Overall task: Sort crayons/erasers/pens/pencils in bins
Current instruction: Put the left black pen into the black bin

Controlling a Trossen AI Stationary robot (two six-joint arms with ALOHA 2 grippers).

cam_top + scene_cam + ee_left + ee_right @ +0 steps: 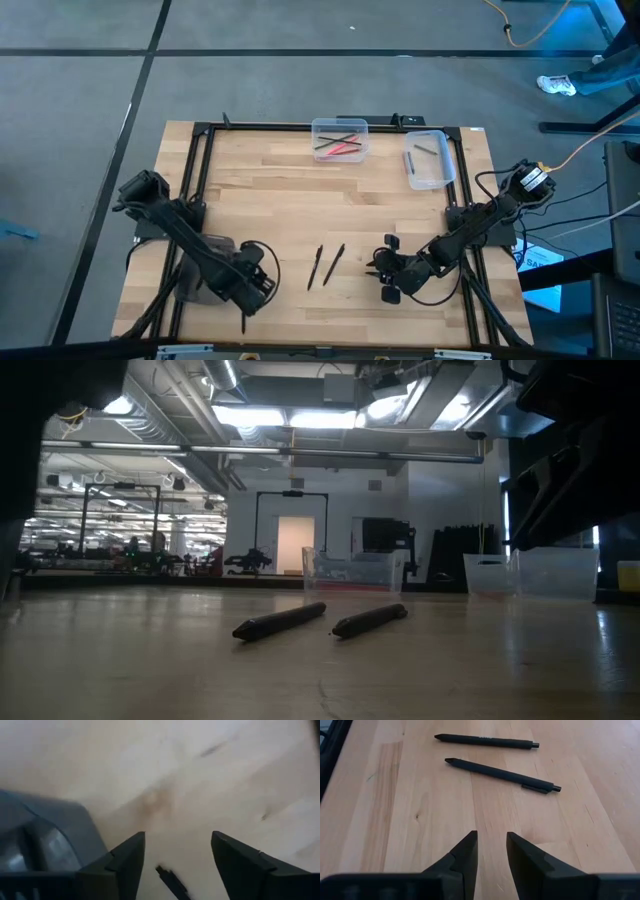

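Two black pens (315, 266) (335, 262) lie side by side on the wooden table, in the middle near the front; they also show in the right wrist view (487, 741) (502, 775) and the low view (280, 622) (370, 620). My right gripper (492, 845) sits low just to their right, pointing at them, its fingers a narrow gap apart and empty. My left gripper (177, 840) is open at the front left, beside the smoky dark grey bin (200, 282). A third black pen (170, 881) shows between its fingers, which do not touch it.
A clear bin (340, 138) with red and dark sticks stands at the far edge, in the middle. A second clear bin (428, 158) with grey pieces stands at the far right. The black frame rails (195, 170) run along the table's sides.
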